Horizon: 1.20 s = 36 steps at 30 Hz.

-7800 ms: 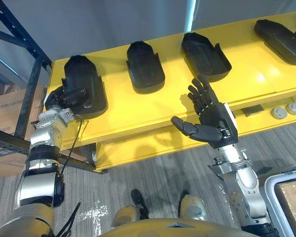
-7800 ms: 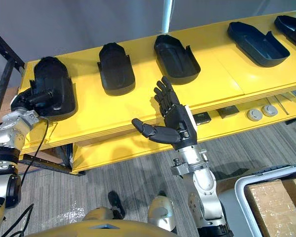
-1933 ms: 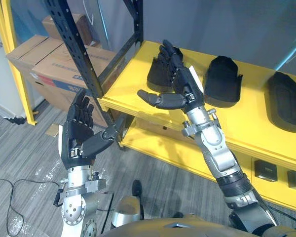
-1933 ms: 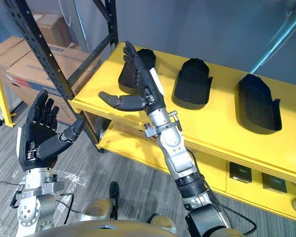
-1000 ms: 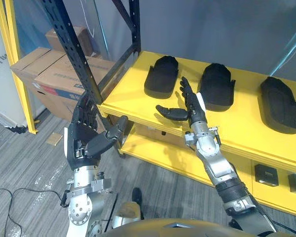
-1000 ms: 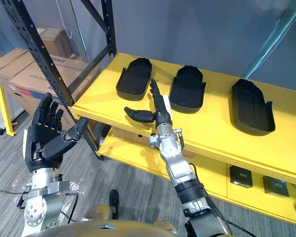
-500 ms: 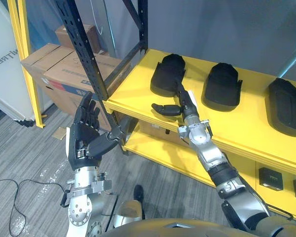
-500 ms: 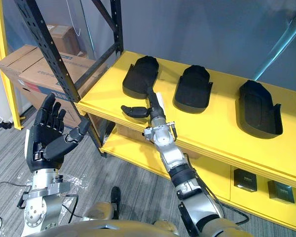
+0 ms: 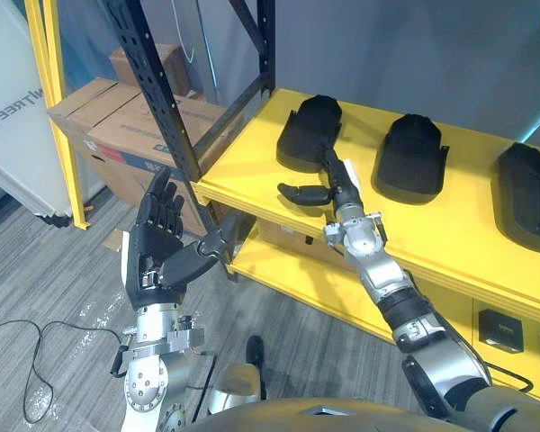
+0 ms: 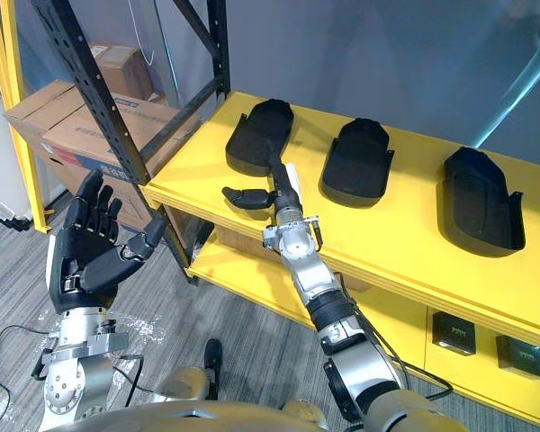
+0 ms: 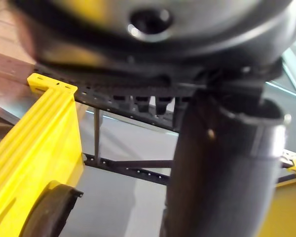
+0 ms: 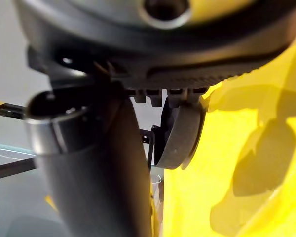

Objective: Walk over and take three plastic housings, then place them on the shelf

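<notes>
Evidently the three housings (image 9: 412, 159) already lie in a row on the shelf (image 9: 252, 175). The right hand (image 9: 335, 187), fingers straight and thumb spread, reaches to the left housing (image 9: 308, 133), probably to seat it. The left hand (image 9: 157, 247) hovers open and empty, near the rack (image 9: 155, 81).

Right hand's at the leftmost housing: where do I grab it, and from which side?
Probably its near end, coming from the shelf's front edge. The leftmost housing lies flat on the shelf, lengthwise toward the right hand, whose straight fingers point at a slant across its near end. Thumb and fingers could close across the two side walls there.
</notes>
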### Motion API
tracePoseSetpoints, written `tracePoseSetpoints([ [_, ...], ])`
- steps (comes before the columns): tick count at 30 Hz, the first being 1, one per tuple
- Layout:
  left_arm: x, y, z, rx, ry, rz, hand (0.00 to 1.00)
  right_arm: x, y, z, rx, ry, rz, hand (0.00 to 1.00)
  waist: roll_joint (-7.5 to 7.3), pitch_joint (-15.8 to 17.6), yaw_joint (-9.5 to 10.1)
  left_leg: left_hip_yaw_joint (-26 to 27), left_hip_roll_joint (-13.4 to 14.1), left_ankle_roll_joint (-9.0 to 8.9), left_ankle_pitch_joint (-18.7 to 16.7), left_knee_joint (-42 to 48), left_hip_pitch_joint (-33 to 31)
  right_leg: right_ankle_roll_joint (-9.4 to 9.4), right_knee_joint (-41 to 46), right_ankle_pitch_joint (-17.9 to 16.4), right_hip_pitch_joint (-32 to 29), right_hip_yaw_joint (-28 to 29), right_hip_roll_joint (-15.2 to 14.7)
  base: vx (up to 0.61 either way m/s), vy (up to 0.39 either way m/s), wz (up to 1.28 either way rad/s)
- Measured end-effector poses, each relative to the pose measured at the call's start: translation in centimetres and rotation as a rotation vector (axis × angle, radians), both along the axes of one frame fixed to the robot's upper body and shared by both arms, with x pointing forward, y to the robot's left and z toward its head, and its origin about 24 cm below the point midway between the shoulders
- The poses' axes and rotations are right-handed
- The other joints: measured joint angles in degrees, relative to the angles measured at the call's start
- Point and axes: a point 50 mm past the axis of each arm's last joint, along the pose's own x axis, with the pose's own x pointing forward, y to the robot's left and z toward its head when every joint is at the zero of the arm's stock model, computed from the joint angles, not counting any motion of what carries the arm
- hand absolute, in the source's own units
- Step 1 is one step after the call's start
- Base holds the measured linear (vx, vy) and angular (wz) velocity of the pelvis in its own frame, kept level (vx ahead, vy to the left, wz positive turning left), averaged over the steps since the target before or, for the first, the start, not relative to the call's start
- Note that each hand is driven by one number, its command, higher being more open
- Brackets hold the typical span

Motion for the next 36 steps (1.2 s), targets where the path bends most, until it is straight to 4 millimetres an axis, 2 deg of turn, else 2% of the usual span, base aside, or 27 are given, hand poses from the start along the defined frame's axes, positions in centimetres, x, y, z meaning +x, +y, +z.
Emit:
tracePoseSetpoints([
  [4, 0.0, 0.0, 0.0, 0.0, 0.0, -0.001, 1.0, 0.4, 0.3, 0.8, 0.016, -0.013, 0.029, 1.0, 0.01, 0.06, 0.05, 0.12, 0.08, -0.06, 0.1, 0.01, -0.51, 0.2, 0.88, -0.15, -0.97, 0.22, -0.16, 0.01, -0.023, -0.01],
  [20, 0.0, 0.0, -0.1, 0.0, 0.005, -0.003, 1.0, 0.6, 0.6, 1.6, 0.002, -0.043, 0.047, 1.0, 0.03, 0.11, -0.01, 0.64, 0.82, -0.17, 0.17, 0.01, -0.47, -0.18, 1.77, -0.63, -1.65, 0.79, 0.04, 0.0, -0.035, -0.02],
  [23, 0.0, 0.1, -0.7, 0.003, 0.033, 0.004, 1.0, -0.9, 0.3, 3.3, -0.008, -0.151, 0.07, 1.0, -0.1, 0.19, -0.3, 1.14, 0.9, -0.2, 0.09, 0.01, -0.47, 0.05, 1.28, -0.44, -1.7, 1.18, 0.02, 0.03, -0.021, -0.06],
  [26, 0.0, 0.4, -1.1, -0.004, 0.054, 0.04, 1.0, -3.6, 0.4, 5.7, 0.023, -0.303, 0.128, 1.0, -0.36, 0.2, -1.49, 2.18, 0.88, -0.04, -0.25, 0.01, -0.25, 0.51, 0.56, -0.05, -1.77, 2.18, 0.04, 0.05, -0.022, -0.15],
  [28, 0.0, 0.5, -1.0, -0.004, 0.056, 0.065, 1.0, -5.1, 0.1, 6.6, 0.052, -0.377, 0.134, 1.0, -0.69, 0.03, -1.82, 3.36, 0.91, 0.22, -0.57, 0.01, 0.31, 0.68, -0.33, 0.39, -1.54, 3.21, 0.13, 0.05, -0.019, -0.29],
  [30, -0.1, 0.7, -0.9, 0.041, 0.053, 0.112, 1.0, -6.8, -0.9, 7.1, 0.071, -0.446, 0.108, 1.0, -1.25, -0.29, -2.37, 4.15, 0.92, 0.27, -0.95, 0.0, 0.36, 0.73, -1.15, 0.82, -1.59, 3.96, 0.23, 0.07, -0.016, -0.25],
  [31, -0.2, 1.0, -0.8, 0.096, 0.054, 0.168, 1.0, -7.8, -1.8, 7.3, 0.085, -0.484, 0.078, 1.0, -1.77, -0.58, -3.24, 4.69, 0.9, 0.23, -1.24, 0.0, 0.37, 0.85, -1.85, 1.23, -1.59, 4.41, 0.29, 0.07, -0.008, -0.16],
  [34, -0.1, 1.7, -0.4, 0.177, 0.04, 0.245, 1.0, -9.0, -3.7, 7.1, 0.059, -0.538, -0.019, 1.0, -2.32, -0.92, -4.03, 6.17, 0.94, 0.28, -1.52, -0.01, 0.66, 1.05, -3.3, 2.22, -1.5, 5.72, 0.53, 0.06, 0.001, -0.26],
  [35, -0.1, 2.2, -0.1, 0.23, 0.03, 0.286, 1.0, -9.7, -5.2, 6.9, 0.053, -0.552, -0.086, 1.0, -2.43, -1.0, -4.58, 6.59, 0.85, 0.38, -1.78, -0.02, 0.88, 1.07, -4.0, 2.68, -1.21, 6.1, 0.57, 0.05, 0.006, -0.16],
  [36, -0.2, 2.5, 0.0, 0.254, 0.029, 0.302, 1.0, -10.0, -5.9, 6.7, 0.029, -0.554, -0.12, 1.0, -2.46, -1.02, -4.74, 6.81, 0.83, 0.4, -1.9, -0.02, 1.05, 1.15, -4.32, 2.89, -1.03, 6.3, 0.58, 0.06, 0.016, -0.23],
])
